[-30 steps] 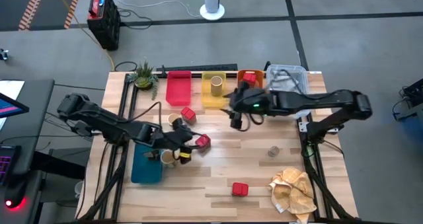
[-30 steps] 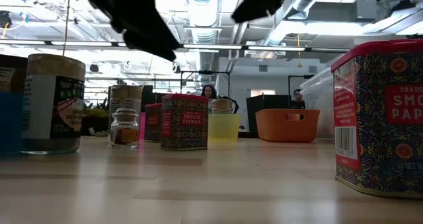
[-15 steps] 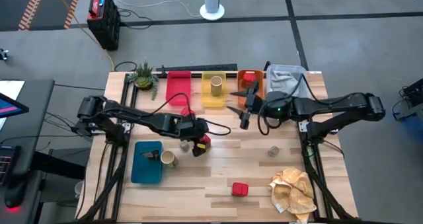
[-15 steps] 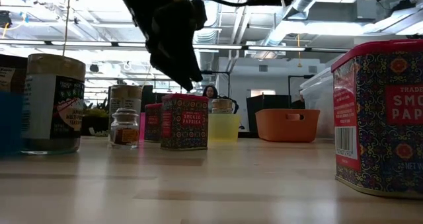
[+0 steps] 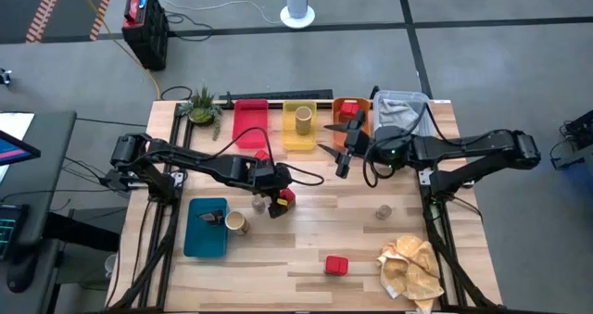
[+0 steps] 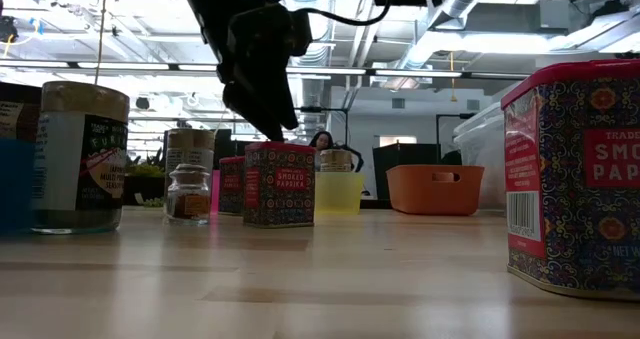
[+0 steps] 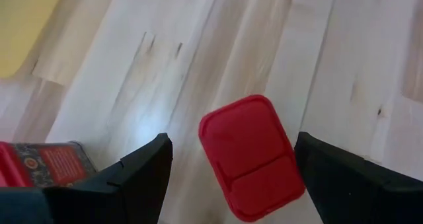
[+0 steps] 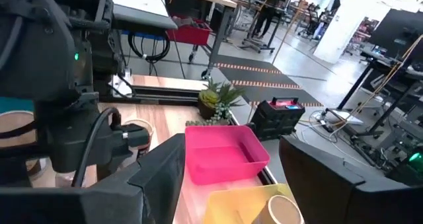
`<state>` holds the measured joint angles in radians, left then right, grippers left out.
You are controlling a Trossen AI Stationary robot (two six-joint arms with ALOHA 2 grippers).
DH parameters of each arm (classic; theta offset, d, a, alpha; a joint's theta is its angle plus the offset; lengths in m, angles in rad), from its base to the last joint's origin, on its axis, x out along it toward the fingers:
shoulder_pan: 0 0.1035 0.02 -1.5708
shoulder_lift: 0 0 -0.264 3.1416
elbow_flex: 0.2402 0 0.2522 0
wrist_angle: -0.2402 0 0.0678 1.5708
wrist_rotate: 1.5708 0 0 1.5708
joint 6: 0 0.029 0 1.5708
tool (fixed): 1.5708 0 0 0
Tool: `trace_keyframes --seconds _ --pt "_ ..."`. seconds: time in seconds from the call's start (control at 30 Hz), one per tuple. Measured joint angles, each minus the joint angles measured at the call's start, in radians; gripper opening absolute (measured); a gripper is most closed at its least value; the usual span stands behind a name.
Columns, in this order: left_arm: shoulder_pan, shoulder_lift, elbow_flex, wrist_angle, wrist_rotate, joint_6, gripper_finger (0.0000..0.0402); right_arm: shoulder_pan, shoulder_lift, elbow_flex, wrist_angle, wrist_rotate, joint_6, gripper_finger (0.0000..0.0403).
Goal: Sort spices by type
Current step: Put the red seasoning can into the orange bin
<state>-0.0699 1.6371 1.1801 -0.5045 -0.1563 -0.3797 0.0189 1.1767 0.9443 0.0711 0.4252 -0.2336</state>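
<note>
My left gripper (image 5: 281, 201) is open and hangs over a red tin (image 5: 286, 195) near the table's middle. In the left wrist view the tin's lid (image 7: 251, 158) lies between the two fingers, with a gap on the left side only. In the low view the gripper (image 6: 262, 79) stands just above that tin (image 6: 278, 185). My right gripper (image 5: 335, 144) is open and in the air near the yellow tray (image 5: 298, 136). A second red tin (image 5: 335, 265) stands near the near edge. One tan cylinder (image 5: 303, 119) is in the yellow tray and another (image 5: 237, 223) is beside the blue tray (image 5: 206, 232). A small jar (image 5: 384, 211) stands to the right.
A pink tray (image 5: 250, 124) and an orange tray (image 5: 350, 110) line the far edge with a clear bin (image 5: 405, 108) and a plant (image 5: 202, 106). A beige cloth (image 5: 412, 268) lies at the near right corner. Another red tin (image 7: 39, 168) sits close to my left finger.
My left gripper has moved from beside the blue tray toward the right and far edge, then sunk over the red tin. My right gripper has risen a little, with barely any move sideways.
</note>
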Motion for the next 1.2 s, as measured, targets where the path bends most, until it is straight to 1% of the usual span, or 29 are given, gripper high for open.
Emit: trace_keyframes --seconds 0.3,0.4,0.47,0.63,0.77,1.0,1.13,1.2 --pt "0.003 0.0 0.0 0.007 0.013 -0.03 0.0305 0.008 0.0 0.0 0.009 0.0 -0.008 0.0276" --pt "-0.003 0.0 -0.001 0.003 0.007 -0.063 0.0305 0.008 0.0 0.0 0.011 0.0 -0.01 0.0276" --pt "-0.01 0.018 -0.003 0.015 -0.003 -0.077 0.0305 0.008 -0.002 0.0 0.001 0.0 -0.013 0.0276" --pt "-0.025 0.067 -0.004 0.038 -0.002 -0.088 0.0305 0.008 -0.04 0.0 -0.067 0.046 0.005 0.0276" --pt "-0.022 0.119 -0.007 0.028 -0.002 -0.081 0.0305 0.006 -0.04 0.0 -0.103 0.06 0.023 0.0276" --pt "-0.001 0.116 -0.005 0.019 -0.004 -0.072 0.0304 0.007 -0.032 0.0 -0.098 0.06 0.019 0.0276" --pt "0.002 0.112 -0.005 0.006 -0.005 -0.008 0.0303 0.007 -0.032 0.0 -0.097 0.061 0.016 0.0276" --pt "0.002 0.114 -0.005 -0.011 -0.004 0.032 0.0293 0.007 -0.032 0.0 -0.096 0.062 0.016 0.0276"
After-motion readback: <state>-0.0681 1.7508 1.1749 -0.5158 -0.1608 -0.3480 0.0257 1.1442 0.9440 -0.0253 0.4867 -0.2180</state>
